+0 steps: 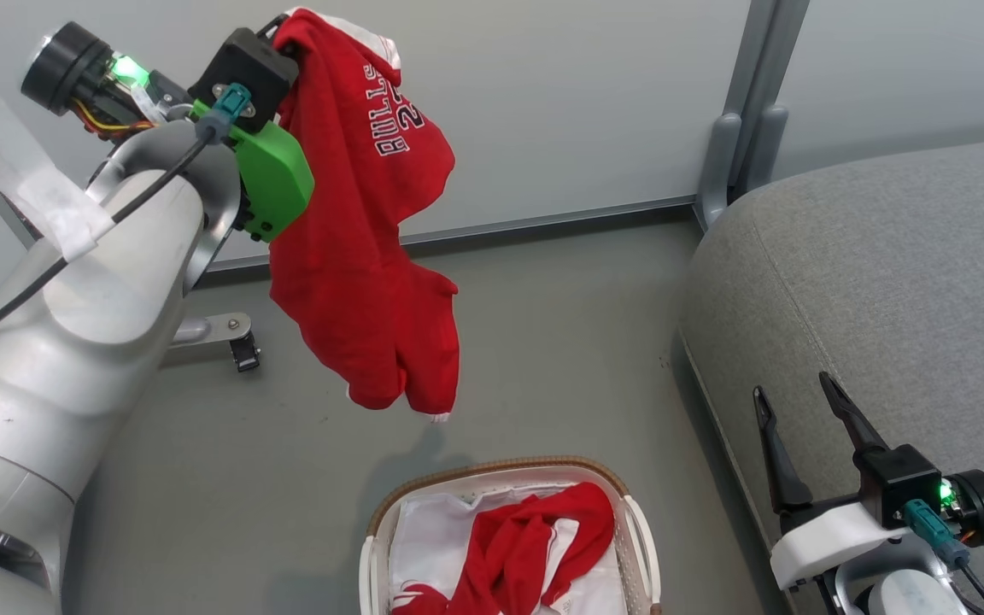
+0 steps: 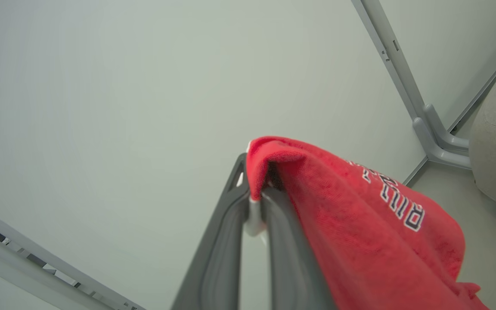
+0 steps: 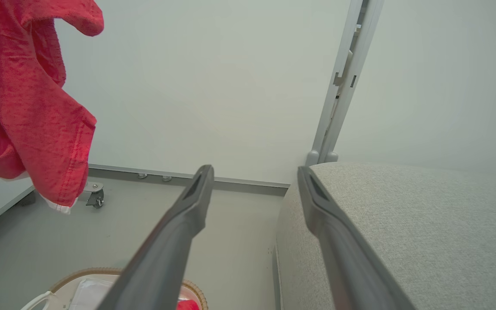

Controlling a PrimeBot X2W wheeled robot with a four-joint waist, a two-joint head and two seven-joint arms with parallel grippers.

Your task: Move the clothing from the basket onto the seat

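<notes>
Item 1: BULLS garment [image 1: 355,256]. I have its edge clamped in left gripper [image 2: 254,202], hanging high, clear of basket [image 1: 424,487]. Soft, light, limp; I expect swing.
Item 2: red and white clothes, in basket; I'd pinch raised fold.
Right gripper [image 1: 791,386]: spread, empty, at seat [image 1: 885,282] edge.

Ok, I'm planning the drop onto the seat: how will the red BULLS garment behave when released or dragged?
Probably very floppy: the BULLS garment hangs in loose folds from one pinched edge in the left gripper. Likely light, since that small pinch carries it all. On the seat it should crumple into a heap rather than lie flat.
</notes>
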